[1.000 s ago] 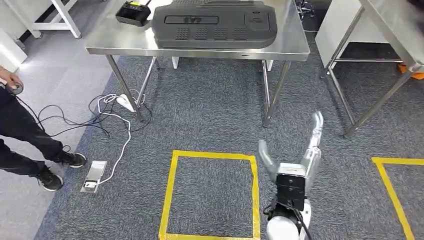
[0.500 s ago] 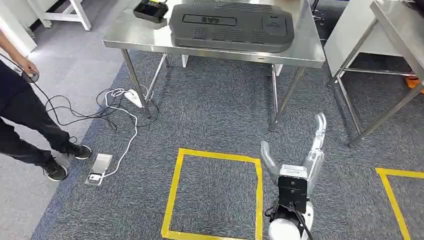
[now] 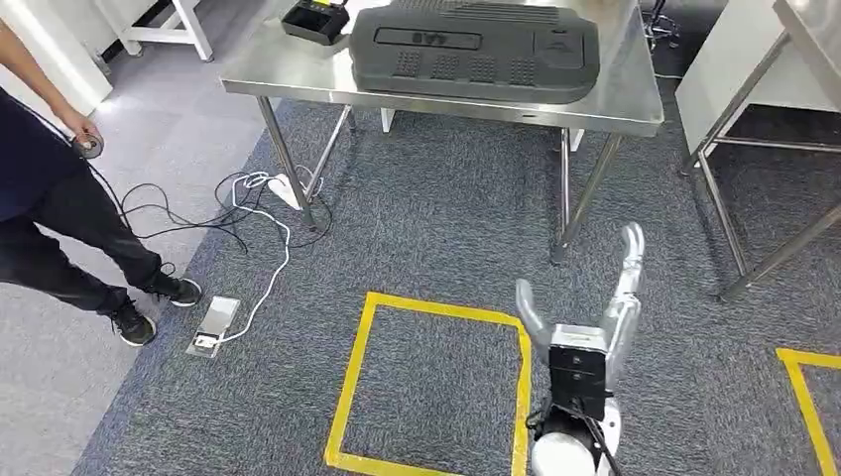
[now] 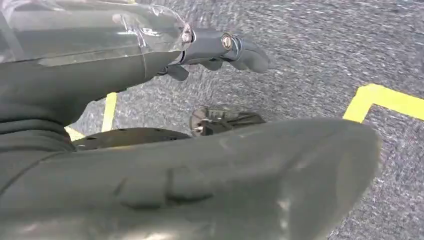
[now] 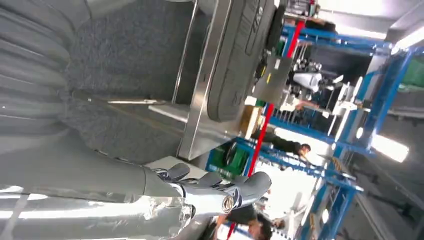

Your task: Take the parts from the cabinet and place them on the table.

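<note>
While the right hand [image 3: 585, 312] reaches up over the grey carpet [image 3: 446, 228], its fingers are spread wide w/ nothing between them: one long silver finger points toward the table [image 3: 635, 104], the stubby thumb angles off to the other side, black wrist block below. In the right wrist view the same hand [image 5: 220, 192] shows a smooth grey cover, ribbed sleeve and metal-pinned fingertips, apart and empty. The left hand [image 4: 220, 47] in its own wrist view hangs over the carpet, thick rounded grey thumb in front, darker fingers extended w/ a shiny pin; they don't close on anything, so it reads as loose and empty. The part [image 3: 476, 50], a big flat dark-grey moulded plastic panel w/ rounded corners, vent-grid patches and a recessed oblong, lies flat on the brushed stainless table, covering most of the top. Just beside it at the far left corner sits a small black boxy device [image 3: 315, 20]. Table has thin steel legs and a glossy, reflective top. On the coarse speckled carpet, a yellow tape square [image 3: 426, 382] lies just left of the right arm; part of another tape outline [image 3: 808, 397] at the far right. White and black cables [image 3: 248, 213] snake by the table's left legs, to a flat metal box [image 3: 213, 325] on the floor. A person [image 3: 60, 218] in dark clothes and black shoes stands at left on smooth grey floor, holding a small round object [image 3: 89, 147]. A second steel table frame [image 3: 754, 149] stands at right.
</note>
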